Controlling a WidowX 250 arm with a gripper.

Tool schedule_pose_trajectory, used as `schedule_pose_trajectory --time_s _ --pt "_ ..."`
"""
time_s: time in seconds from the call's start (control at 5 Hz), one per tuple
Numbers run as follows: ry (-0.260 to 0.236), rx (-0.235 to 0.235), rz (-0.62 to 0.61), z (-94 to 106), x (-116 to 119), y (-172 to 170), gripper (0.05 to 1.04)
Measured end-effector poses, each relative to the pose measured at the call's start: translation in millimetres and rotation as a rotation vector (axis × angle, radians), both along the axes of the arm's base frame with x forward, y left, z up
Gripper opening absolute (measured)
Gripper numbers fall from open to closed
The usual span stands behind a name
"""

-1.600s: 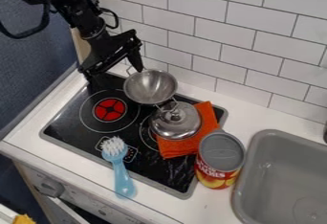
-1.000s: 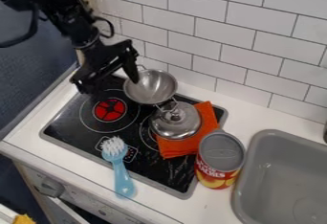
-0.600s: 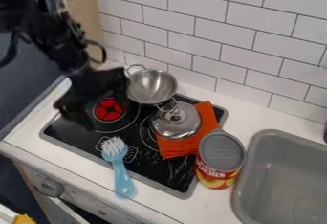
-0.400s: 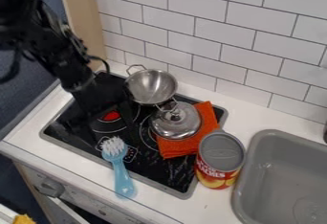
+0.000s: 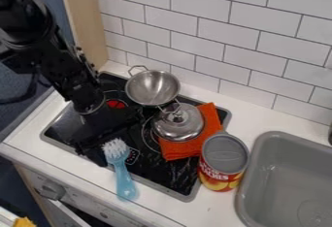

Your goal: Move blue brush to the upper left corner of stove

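At the far left, low down, part of a yellow thing [image 5: 24, 222] shows beyond the front edge of the counter [image 5: 194, 211]. A knob [image 5: 50, 191] sits on the panel below that edge. The black arm [image 5: 68, 75] slants in over the back left corner of the stove [image 5: 162, 170], standing between that corner and the blue brush. Its gripper [image 5: 104, 133] hangs over the left half, by the bristles; its jaws stand wide open. Part of 1 red burner mark [image 5: 116, 104] peeks out beside the arm. The blue brush [image 5: 123, 175] lies across the stove's front edge, bristles on the stove, handle end on the counter. Right of the arm, 1 metal bowl [image 5: 152, 87] takes up the middle of the back edge. Next, 1 metal lid [image 5: 178, 124] sits over an orange cloth [image 5: 206, 121] near the right edge. Then come 1 can [image 5: 224, 154], upright just beside that edge, and the grey sink [image 5: 291, 182].
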State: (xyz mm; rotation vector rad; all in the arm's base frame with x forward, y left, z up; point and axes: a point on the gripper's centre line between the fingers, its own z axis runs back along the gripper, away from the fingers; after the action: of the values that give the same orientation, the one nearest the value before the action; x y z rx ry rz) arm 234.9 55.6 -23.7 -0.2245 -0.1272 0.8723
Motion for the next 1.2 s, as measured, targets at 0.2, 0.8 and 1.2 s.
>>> schedule_pose_trajectory --time_s 0.2,0.8,1.2 --pt "0.024 0.044 -0.039 -13.0 -2 -8 1.001" --pt "0.002 0.088 -0.011 -25.2 5 0 0.945" --pt "-0.04 0.098 -0.03 -31.2 6 0 0.348"
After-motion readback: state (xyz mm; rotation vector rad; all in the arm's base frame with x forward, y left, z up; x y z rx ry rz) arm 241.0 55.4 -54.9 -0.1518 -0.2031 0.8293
